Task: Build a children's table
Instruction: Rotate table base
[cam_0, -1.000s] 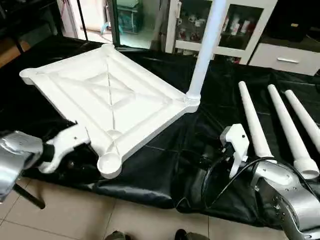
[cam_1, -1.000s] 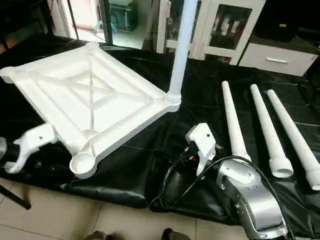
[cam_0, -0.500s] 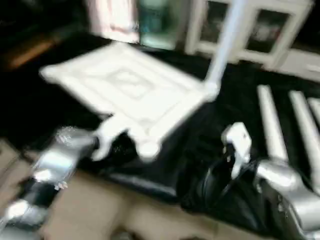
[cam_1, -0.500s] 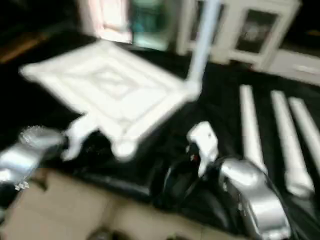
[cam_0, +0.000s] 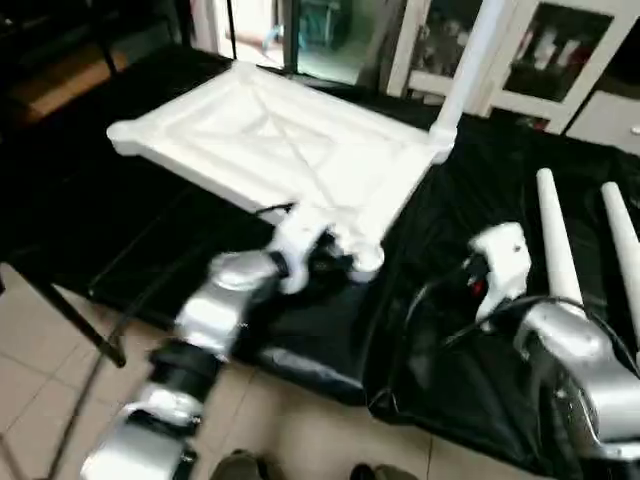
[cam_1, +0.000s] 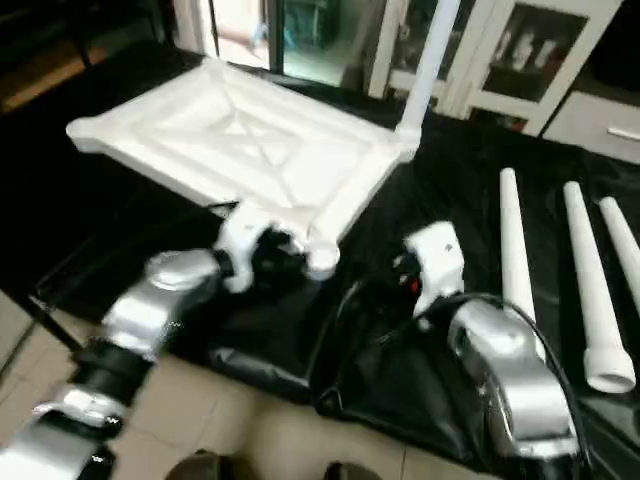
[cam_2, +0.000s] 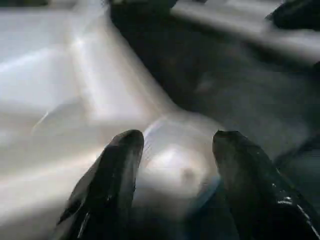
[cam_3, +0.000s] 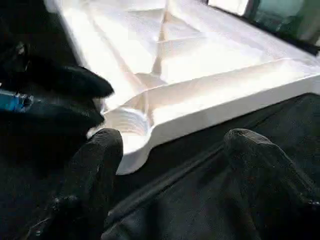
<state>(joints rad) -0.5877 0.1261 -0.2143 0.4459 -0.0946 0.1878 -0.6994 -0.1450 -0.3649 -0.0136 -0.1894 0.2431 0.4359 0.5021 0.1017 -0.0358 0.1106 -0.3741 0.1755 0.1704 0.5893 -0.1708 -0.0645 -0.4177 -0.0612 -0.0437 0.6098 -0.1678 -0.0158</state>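
The children's table top (cam_0: 270, 150) lies upside down on the black sheet, its X ribs facing up. One white leg (cam_0: 465, 60) stands upright in the far right corner socket. Three more legs (cam_1: 515, 245) lie side by side on the sheet to the right. My left gripper (cam_2: 175, 145) is open, with its black fingers (cam_2: 122, 155) on either side of the near corner socket (cam_0: 365, 262); I cannot tell whether they touch it. Over the sheet right of that corner, my right gripper (cam_3: 172, 145) is open, with nothing between its fingers.
The black-sheeted work table (cam_0: 330, 330) ends close in front of me, with tiled floor (cam_0: 60, 380) below. White cabinets with glass doors (cam_0: 560, 50) stand behind. A black cable (cam_0: 430, 300) loops beside my right forearm.
My left arm has stretched forward, and its gripper has come from left of the near corner socket to astride it. The camera has swung. The right arm has hardly moved.
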